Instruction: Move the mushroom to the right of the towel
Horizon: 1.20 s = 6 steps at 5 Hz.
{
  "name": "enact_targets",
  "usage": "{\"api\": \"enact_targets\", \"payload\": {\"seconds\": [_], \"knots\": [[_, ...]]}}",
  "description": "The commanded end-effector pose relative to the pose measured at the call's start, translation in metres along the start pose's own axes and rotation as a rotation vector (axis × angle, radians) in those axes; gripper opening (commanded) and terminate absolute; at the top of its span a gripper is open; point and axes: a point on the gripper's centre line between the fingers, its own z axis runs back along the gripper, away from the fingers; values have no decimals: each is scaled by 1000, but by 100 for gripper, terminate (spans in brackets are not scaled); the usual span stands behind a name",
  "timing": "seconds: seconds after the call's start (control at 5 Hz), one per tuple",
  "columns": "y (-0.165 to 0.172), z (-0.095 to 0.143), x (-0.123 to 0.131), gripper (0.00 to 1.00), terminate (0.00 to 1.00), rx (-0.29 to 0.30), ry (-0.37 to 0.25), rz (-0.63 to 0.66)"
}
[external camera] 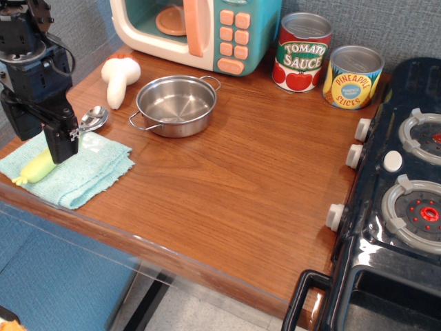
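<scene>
The white mushroom [118,79] lies on the wooden table at the back left, cap towards the microwave and stem pointing forward. It is behind the teal towel [83,172], which lies at the table's front left corner. My gripper [62,148] hangs low over the towel's back left part, well in front of the mushroom and apart from it. Its black fingers [63,138] overlap in this view, but they are open. Nothing shows between them.
A spoon's yellow-green handle lies on the towel beside my fingers. The spoon's metal bowl [93,118] lies behind the towel. A steel pot [176,105], a toy microwave [200,31], two cans [302,54] [352,77] and a toy stove [406,193] stand further right.
</scene>
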Motion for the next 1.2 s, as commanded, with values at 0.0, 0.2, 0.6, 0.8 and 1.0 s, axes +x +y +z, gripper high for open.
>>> {"api": "enact_targets", "payload": {"seconds": [0.0, 0.2, 0.6, 0.8, 1.0], "knots": [[0, 0, 0, 100, 0, 0, 0, 0], [7, 1, 27, 100, 0, -26, -25, 9], [33, 11, 97, 100, 0, -26, -102, 159], [47, 4, 124, 100, 0, -6, -102, 228], [58, -6, 137, 100, 0, -4, -91, 280]]}}
